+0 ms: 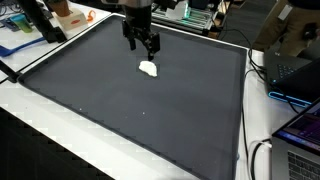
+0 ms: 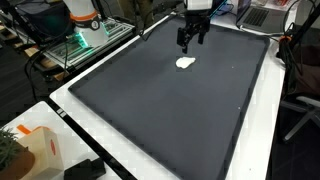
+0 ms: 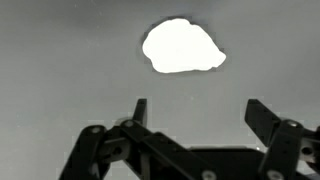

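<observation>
White and lumpy, the small object (image 1: 148,68) lay on the dark mat (image 1: 120,115). The pincer (image 1: 141,47) hung over the far part of that mat with its jaws spread fully apart. It held nothing. The gap between its 2 fingers (image 3: 138,108) showed only bare mat in the wrist view, and neither finger touched the lump. How high the tips stood above the mat could not be told.

In the wrist view the white object (image 3: 182,46) sat just ahead of the pincer (image 3: 200,115), beyond the fingertips and outside the gap, roughly in line with the space between them and a little nearer 1 finger. In both exterior views it lay near the pincer (image 2: 192,40) but apart from it, on the side of the mat farther from the camera, with the object (image 2: 185,62) flat on the surface. Its edge was ragged and its surface too bright to show any detail, so the material could not be named.

The mat covered most of a white table (image 1: 45,135), whose rim showed as a pale border around it. At 1 corner of that border, in an exterior view, stood a cardboard box (image 2: 38,152); its contents were hidden. A wire rack (image 2: 60,55) stood beside the table, and the gear on it was too blurred to name.
</observation>
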`<action>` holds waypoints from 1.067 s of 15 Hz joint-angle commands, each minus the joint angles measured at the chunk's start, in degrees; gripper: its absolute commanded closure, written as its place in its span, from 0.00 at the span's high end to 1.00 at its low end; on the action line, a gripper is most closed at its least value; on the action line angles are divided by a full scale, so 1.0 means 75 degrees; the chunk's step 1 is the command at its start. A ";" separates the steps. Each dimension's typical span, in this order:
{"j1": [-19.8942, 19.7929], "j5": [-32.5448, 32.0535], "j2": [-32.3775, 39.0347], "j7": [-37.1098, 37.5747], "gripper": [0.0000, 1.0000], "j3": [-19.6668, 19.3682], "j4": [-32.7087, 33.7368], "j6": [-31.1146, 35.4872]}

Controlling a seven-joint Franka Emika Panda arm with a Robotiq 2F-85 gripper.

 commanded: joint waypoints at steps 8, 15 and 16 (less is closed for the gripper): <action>0.0032 0.0050 0.0241 -0.0027 1.00 0.0080 0.0156 -0.0020; -0.0134 0.0049 0.0616 0.0509 1.00 0.0148 0.0024 0.0206; -0.0193 0.0049 0.0690 0.0576 1.00 0.0187 -0.0010 0.0194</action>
